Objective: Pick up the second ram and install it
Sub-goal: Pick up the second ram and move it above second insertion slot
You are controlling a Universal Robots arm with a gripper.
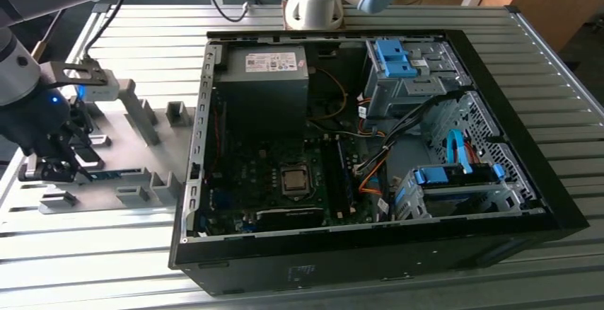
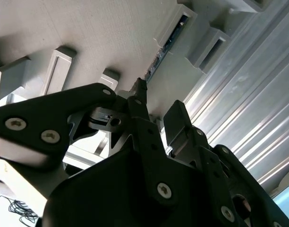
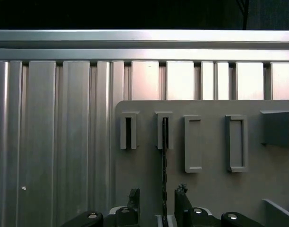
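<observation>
The second ram (image 3: 164,165) is a thin stick standing on edge on the grey fixture plate (image 3: 210,189), one end held in a small grey holder. In the first wrist view it runs down between my two fingertips, which stand apart on either side of it without touching. My gripper (image 3: 157,193) is open. The second wrist view has the blue-green stick (image 2: 164,46) just beyond the fingertips (image 2: 140,94). In the exterior view my gripper (image 1: 59,170) hangs low over the plate at the exterior view's left, with the stick (image 1: 112,175) lying beside it.
An open black computer case (image 1: 378,253) lies on the slatted aluminium table (image 1: 95,253), at the exterior view's right of the plate. Inside are the motherboard with its processor socket (image 1: 295,180), a power supply (image 1: 264,76) and blue drive brackets (image 1: 397,59). Grey holder blocks (image 1: 141,115) stand on the plate.
</observation>
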